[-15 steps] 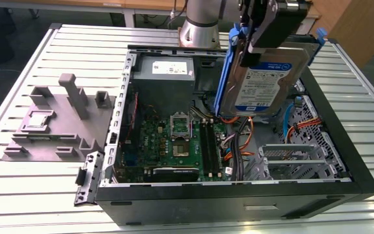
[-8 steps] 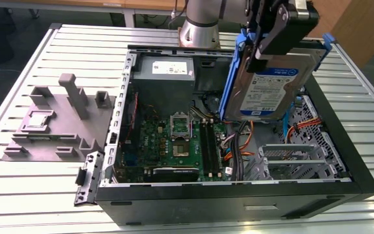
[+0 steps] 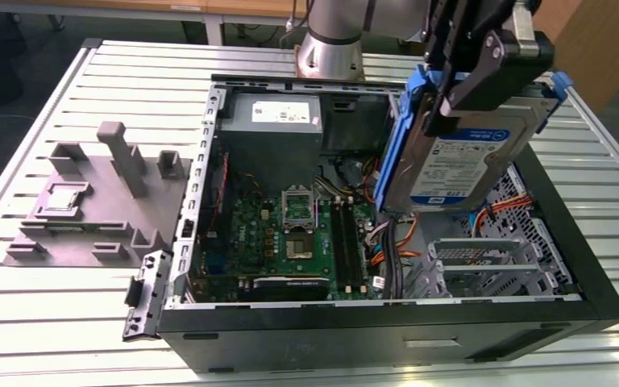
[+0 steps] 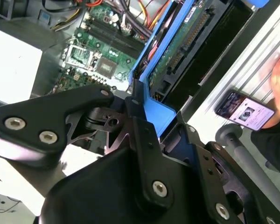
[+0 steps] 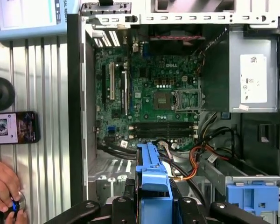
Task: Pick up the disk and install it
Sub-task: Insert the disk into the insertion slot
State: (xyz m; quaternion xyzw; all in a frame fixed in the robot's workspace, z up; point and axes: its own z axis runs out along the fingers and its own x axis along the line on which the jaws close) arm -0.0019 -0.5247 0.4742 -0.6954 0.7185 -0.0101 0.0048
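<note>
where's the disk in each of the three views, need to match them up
exterior view: the disk hangs label-out in the gripper over the open case, toward the exterior view's right.
second wrist view: its green underside and blue frame, beside the motherboard.
first wrist view: edge-on, before the memory slots.
shared landmark: the green motherboard.

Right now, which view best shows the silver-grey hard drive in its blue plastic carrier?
The exterior view: the silver-grey hard drive hangs label-out from the gripper above the open case. The second wrist view shows its circuit-board side; the first wrist view, its blue carrier end-on.
</note>
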